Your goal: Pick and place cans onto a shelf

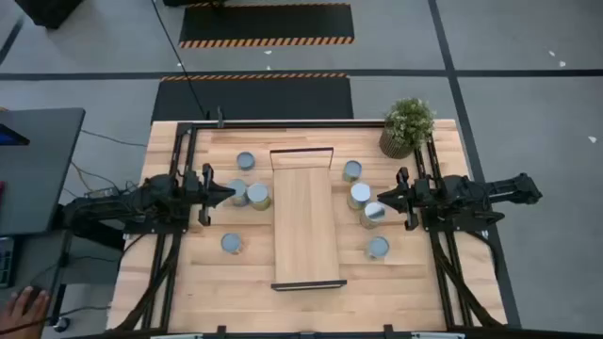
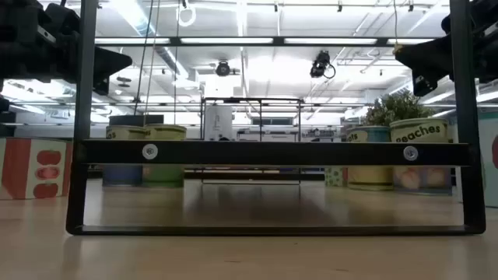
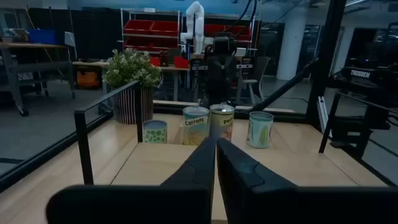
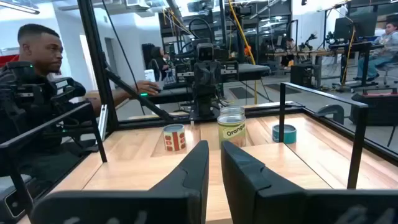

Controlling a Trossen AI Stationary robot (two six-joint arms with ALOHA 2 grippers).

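The shelf (image 1: 305, 221), a long light-wood board with black end bars, lies along the middle of the table. Several cans stand upright on the tabletop: one group left of the shelf (image 1: 258, 196), one group right of it (image 1: 359, 195). My left gripper (image 1: 226, 192) is shut and empty, raised above the left cans and pointing at the shelf. My right gripper (image 1: 384, 198) is slightly open and empty, raised above the right cans and facing the shelf from the other side. The left wrist view shows the right cans (image 3: 222, 121). The right wrist view shows the left cans (image 4: 232, 127).
A potted green plant (image 1: 408, 127) stands at the table's far right corner. Black frame rails (image 1: 179, 151) run along the table's edges. A laptop (image 1: 38, 165) and a person's hand (image 1: 28, 306) are left of the table. A person (image 4: 37, 56) sits beyond the left side.
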